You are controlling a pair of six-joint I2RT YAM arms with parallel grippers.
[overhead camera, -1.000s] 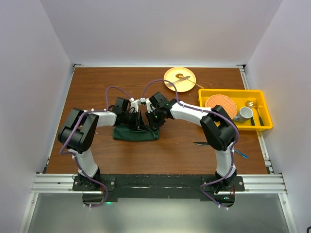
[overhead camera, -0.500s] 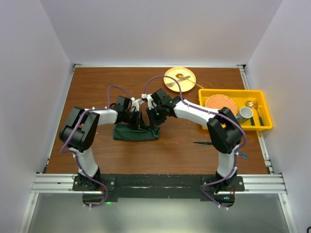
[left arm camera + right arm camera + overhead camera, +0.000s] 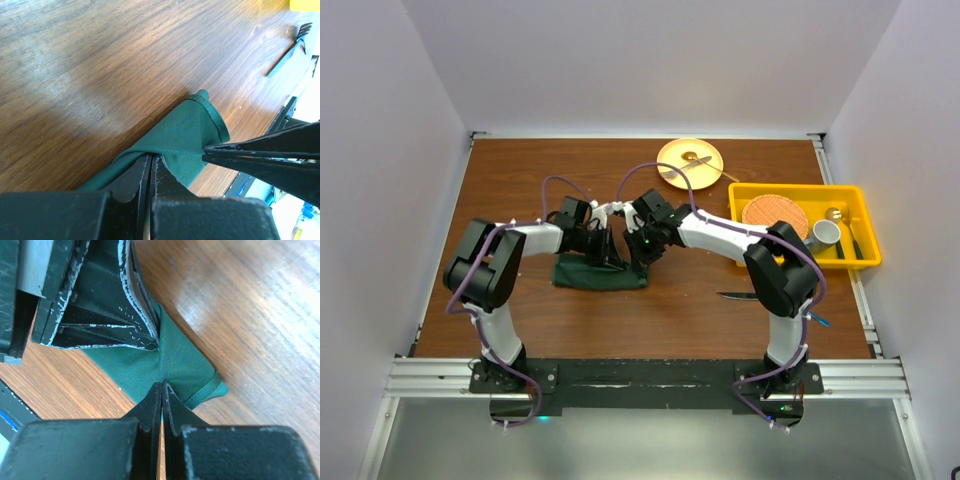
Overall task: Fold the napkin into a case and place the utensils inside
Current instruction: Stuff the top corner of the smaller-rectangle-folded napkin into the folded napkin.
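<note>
In the middle of the table point(image 3: 520, 180), a little towards the left arm, the napkin point(image 3: 595, 277) lies as a dark green folded bundle, long from left to right. Both claws meet over its right end. The left gripper point(image 3: 151, 161) is closed and pinches a raised fold of the cloth between its fingertips. The right gripper point(image 3: 161, 386) is closed too and bites the same raised cloth from the opposite side, just beside the hemmed edge. The tips of the two claws almost touch each other. The lifted corner shows a thick sewn hem, which curls round at its free end, and the rest of the bundle stays flat on the wood. To the right of the napkin, well apart from it, a dark utensil point(image 3: 735, 296) lies near the right arm, and a blue utensil point(image 3: 817, 318) lies near the right edge of the table. A yellow plate point(image 3: 672, 152) stands at the far edge, and a yellow bin point(image 3: 860, 200) stands at the right edge. Bare wood is open left of the napkin, behind it, and in front of it as far as the near edge.
</note>
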